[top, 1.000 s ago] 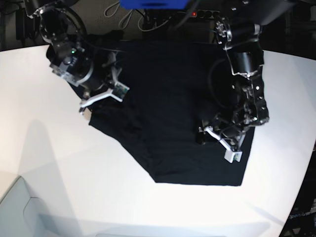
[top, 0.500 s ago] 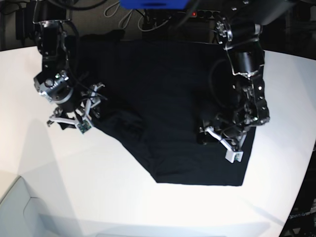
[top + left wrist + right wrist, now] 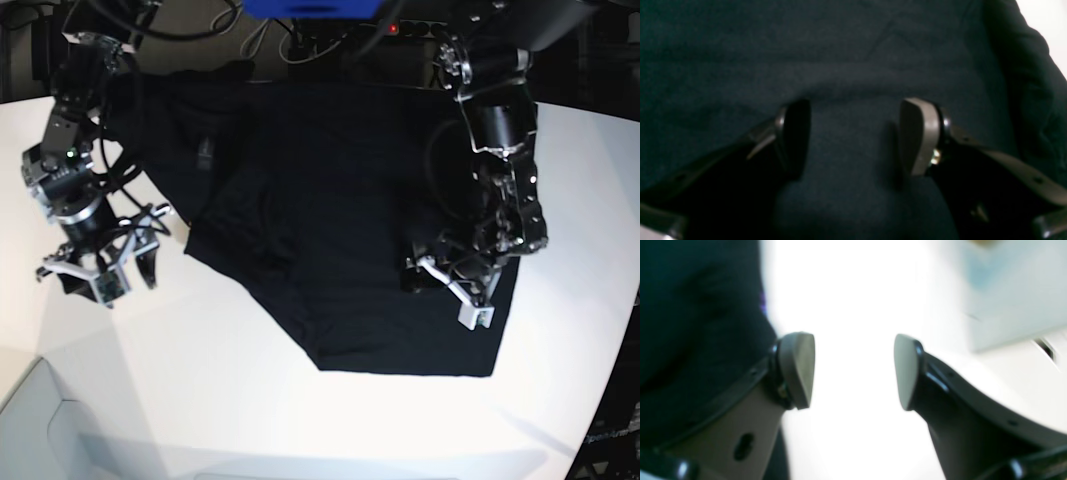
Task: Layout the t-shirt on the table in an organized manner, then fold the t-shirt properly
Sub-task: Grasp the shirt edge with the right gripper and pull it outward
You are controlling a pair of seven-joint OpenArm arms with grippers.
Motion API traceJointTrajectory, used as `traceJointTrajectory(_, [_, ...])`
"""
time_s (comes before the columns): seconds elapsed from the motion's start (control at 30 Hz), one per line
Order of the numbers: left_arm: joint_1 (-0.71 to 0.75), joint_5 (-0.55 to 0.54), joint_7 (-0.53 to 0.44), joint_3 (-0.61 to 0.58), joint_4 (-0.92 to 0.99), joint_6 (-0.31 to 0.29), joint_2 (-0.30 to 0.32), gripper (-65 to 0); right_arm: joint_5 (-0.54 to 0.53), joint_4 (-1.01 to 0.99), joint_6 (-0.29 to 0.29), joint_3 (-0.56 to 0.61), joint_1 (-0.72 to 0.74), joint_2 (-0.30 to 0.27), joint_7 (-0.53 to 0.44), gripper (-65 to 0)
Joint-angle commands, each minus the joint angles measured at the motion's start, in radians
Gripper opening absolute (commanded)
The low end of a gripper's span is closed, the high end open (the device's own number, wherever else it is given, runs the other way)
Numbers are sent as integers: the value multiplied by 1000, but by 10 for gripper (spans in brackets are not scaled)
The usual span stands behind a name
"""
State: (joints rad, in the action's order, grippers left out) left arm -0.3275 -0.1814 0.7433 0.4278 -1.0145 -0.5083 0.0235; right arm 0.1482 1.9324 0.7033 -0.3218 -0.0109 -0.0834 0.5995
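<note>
the left gripper (image 3: 853, 140) stands with its jaws parted and nothing pinched between them, its two pads pressed down close over the black cloth of the t-shirt (image 3: 853, 60); in the base view this gripper (image 3: 450, 285) sits on the shirt's side nearest the desk's right edge. the right gripper (image 3: 853, 370) is spread wide with nothing in it, hanging over bare white desk (image 3: 853, 290), with the shirt's dark edge (image 3: 700, 323) just beside one finger and a small purple patch (image 3: 763, 303) showing at that edge. in the base view the right gripper (image 3: 100, 270) is off the cloth, near the desk's left edge. the t-shirt (image 3: 340, 200) lies spread across the middle and far part of the desk (image 3: 250, 400), wrinkled on its left side, its near corner reaching toward the front edge.
</note>
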Motion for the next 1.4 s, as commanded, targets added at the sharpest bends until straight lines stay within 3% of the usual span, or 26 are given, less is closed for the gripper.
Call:
traceJointTrajectory(0.0, [-2,33,42,1,-2,30,16,-236,-12,0,-5,-26,41,6,-20,-278])
traceJointTrajectory(0.13, [0,33,42,3,-2,30,20,-236,-12,-98,-5,-33,65,15,32,-277])
traceJointTrajectory(0.27, [0,33,42,3,0,30,20,-236,-12,-202,-5,56,67,14,144,-277])
traceJointTrajectory(0.5, [0,35,42,3,0,30,20,-236,-55,-221,-5,114,61,40,230,-277])
traceJointTrajectory(0.83, [0,33,42,3,0,30,20,-236,-58,-307,-5,117,71,41,224,-277])
traceJointTrajectory(1.1, [0,33,42,-1,1,30,16,-236,-58,-310,-5,211,82,41,224,-277])
traceJointTrajectory(1.37, [0,33,42,1,4,30,19,-236,-57,-313,-5,217,98,53,222,-280])
